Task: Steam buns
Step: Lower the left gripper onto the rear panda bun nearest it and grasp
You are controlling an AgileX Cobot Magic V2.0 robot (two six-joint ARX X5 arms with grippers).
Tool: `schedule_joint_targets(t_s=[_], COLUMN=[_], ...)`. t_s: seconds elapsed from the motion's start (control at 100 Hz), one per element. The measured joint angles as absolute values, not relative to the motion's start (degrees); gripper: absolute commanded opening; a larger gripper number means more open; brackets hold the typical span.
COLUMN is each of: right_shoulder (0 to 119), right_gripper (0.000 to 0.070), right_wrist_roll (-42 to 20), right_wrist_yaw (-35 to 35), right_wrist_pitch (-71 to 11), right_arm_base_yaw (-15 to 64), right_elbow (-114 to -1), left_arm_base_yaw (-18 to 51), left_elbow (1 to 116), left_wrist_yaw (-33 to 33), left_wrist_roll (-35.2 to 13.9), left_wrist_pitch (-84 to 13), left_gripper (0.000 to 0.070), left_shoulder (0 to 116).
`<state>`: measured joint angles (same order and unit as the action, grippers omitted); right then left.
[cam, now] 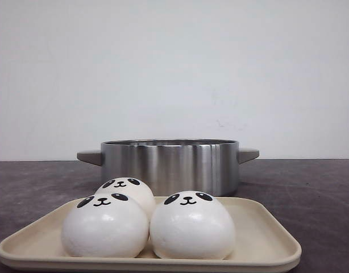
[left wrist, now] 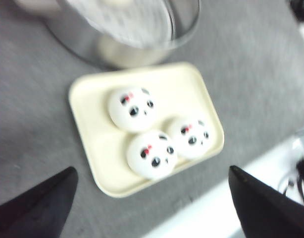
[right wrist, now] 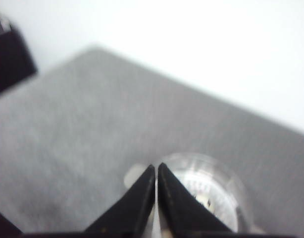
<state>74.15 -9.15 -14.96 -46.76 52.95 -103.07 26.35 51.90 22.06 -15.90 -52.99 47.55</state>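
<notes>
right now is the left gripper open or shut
Open. In the left wrist view the two dark fingers stand far apart, holding nothing, above the cream tray with three buns.

No readable text, labels, brands or numbers anywhere; the buns (cam: 191, 224) carry only painted panda faces, not lettering; the pot (cam: 169, 165) wall shows bare brushed metal, unmarked.

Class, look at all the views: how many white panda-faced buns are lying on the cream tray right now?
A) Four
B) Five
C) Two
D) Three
D: three smooth white dome-shaped panda-faced buns lie on the cream rectangular tray, as the left wrist view shows from above and the front view confirms.
</notes>
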Motion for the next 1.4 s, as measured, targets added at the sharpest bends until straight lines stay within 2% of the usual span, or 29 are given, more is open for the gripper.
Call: schedule_joint_targets(t_s=[0.18,0.36,0.54,0.61,0.93,1.3,1.34,1.4], right_shoulder=[65.34,61.45,58.08,56.84,54.63,54.50,54.50,54.50], right_gripper=[0.0000,0.0000,0.0000,0.0000,0.0000,0.0000,0.0000,0.0000], right_wrist_roll=[-9.19,-9.96,-10.55,-10.68,-12.03,-12.43,-12.43,-12.43], right_wrist_yaw=[-18.17,-18.24,-18.24,-18.24,-18.28,-18.28,-18.28,-18.28], right_wrist_pitch=[-48.07,-50.17,-50.39,-50.52,-55.33,-57.43,-57.54,-57.78], right_arm_base_yaw=[58.17,58.54,58.50,58.50,58.50,58.50,58.50,58.52], right_elbow=[-103.15,-103.15,-103.13,-103.13,-103.13,-103.13,-103.13,-103.13], left_arm_base_yaw=[33.26,38.92,43.70,44.34,44.38,44.36,44.36,44.36], left_elbow=[51.90,51.92,53.01,53.01,53.91,54.26,54.26,54.26], left_wrist_yaw=[16.14,14.35,8.03,6.46,5.39,2.66,2.07,1.10], left_wrist_roll=[-18.15,-21.71,-23.22,-24.08,-30.72,-32.38,-32.40,-32.40], left_wrist_pitch=[-47.55,-39.03,-36.73,-35.62,-29.02,-30.30,-30.35,-30.33], left_gripper=[0.0611,0.0611,0.0614,0.0646,0.0643,0.0624,0.0613,0.0536], left_shoulder=[57.36,66.30,74.11,76.36,84.14,89.36,89.52,89.54])
